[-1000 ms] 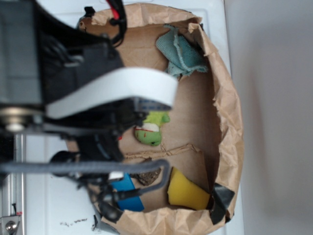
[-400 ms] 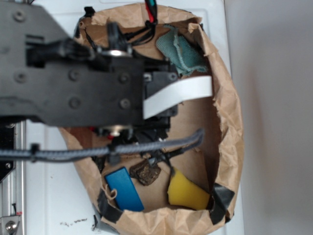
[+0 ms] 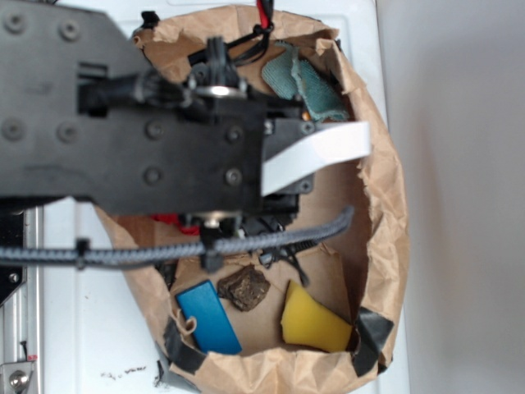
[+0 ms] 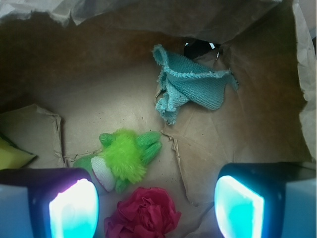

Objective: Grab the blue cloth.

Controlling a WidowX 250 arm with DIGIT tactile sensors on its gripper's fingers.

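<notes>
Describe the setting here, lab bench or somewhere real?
Likely a lab test setup: a crumpled paper bag on a white surface, holding odd props such as a blue cloth, a green plush toy and a yellow block.

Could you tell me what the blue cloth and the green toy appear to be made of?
The cloth looks like soft terry or knit fabric: a fine looped texture, folds, and paler frayed edges. The toy seems to be plush, with fuzzy bright green pile and a white patch.

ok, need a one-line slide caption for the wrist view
Open gripper hovers above the blue cloth, green plush toy and red ruffled ball inside the paper-lined bin.
</notes>
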